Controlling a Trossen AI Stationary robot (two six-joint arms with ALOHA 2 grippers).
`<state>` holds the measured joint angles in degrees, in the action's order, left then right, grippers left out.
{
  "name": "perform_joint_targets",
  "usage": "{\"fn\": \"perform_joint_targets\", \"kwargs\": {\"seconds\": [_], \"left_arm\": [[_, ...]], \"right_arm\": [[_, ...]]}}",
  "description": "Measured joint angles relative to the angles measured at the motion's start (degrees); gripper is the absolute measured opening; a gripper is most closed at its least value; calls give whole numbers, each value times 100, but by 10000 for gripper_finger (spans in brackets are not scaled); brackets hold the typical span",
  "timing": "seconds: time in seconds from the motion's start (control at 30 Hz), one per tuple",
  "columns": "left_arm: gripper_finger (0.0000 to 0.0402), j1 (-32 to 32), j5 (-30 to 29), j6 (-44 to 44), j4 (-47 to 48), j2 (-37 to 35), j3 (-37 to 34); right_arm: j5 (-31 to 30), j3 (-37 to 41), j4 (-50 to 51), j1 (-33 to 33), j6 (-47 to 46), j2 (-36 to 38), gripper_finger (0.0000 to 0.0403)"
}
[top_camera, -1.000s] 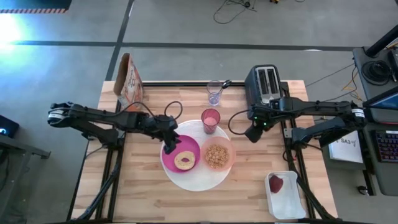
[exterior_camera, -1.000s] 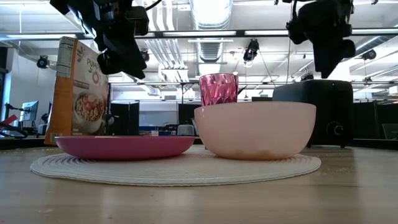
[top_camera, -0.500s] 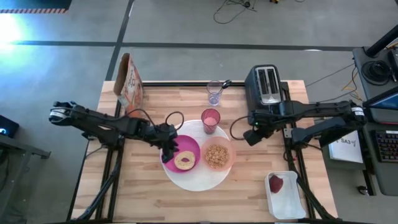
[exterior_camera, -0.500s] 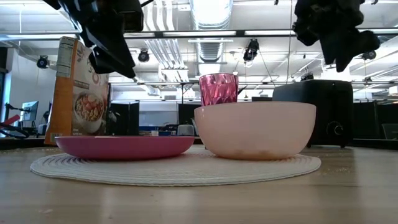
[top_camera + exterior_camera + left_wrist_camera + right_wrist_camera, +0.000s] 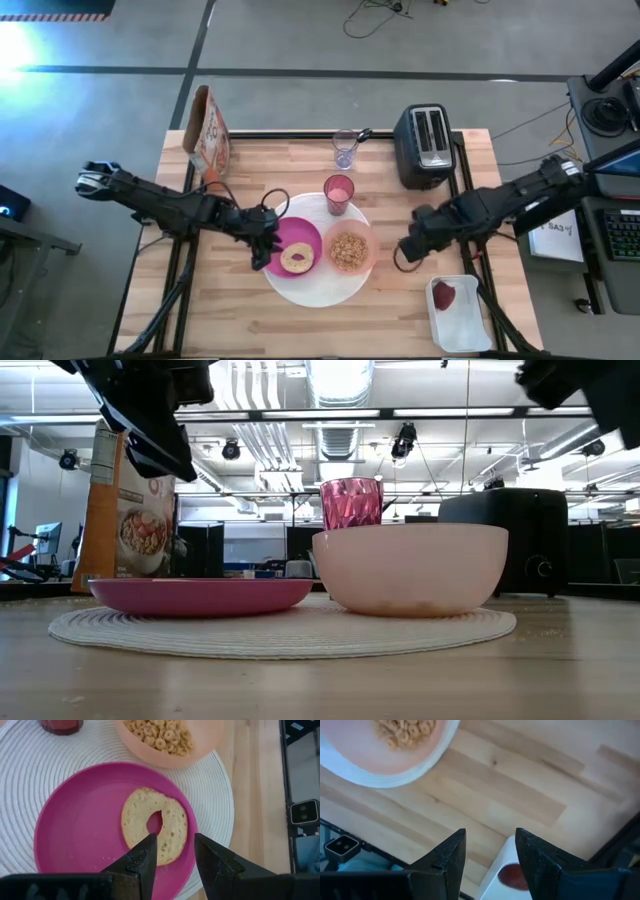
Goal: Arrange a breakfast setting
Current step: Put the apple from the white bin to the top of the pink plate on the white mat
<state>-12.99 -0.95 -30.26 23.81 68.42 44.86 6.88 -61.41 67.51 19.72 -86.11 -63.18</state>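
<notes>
Left gripper [image 5: 175, 852], jaws apart and empty, now hangs at the magenta plate's [image 5: 290, 240] outer edge, the bagel [image 5: 155, 823] just ahead. Right gripper [image 5: 489, 850], open and empty, has swung off the toaster [image 5: 424, 146] toward the white tray [image 5: 462, 317]. Only its wrist view shows dark-red fruit [image 5: 511, 876] between its fingers; the low view shows bowl [image 5: 410, 567], pink tumbler [image 5: 351, 502], cereal box [image 5: 125, 510]. Wooden table [image 5: 220, 310].
</notes>
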Motion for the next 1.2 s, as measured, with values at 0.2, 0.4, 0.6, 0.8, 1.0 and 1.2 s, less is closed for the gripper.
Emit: {"fn": "perform_joint_targets", "kwargs": {"seconds": [0.2,0.4,0.6,0.8,1.0,1.2], "left_arm": [[113,-138,-2,11,-183,-72,-214],[113,-243,4,20,-612,-70,-502],[113,-298,7,95,-933,-72,-678],[113,-323,155,228,-928,-72,-719],[113,-361,199,476,-924,-72,-719],[113,-427,215,553,-916,-78,-732]], "right_arm": [[-351,0,-2,786,-1155,-90,167],[18,0,-26,1446,-2108,-409,189],[620,0,-30,1910,-2995,-784,212],[1065,0,-120,2259,-3768,-1048,224],[1159,0,-259,2591,-4434,-1134,232],[1132,0,-365,2781,-4638,-1310,241]]}}
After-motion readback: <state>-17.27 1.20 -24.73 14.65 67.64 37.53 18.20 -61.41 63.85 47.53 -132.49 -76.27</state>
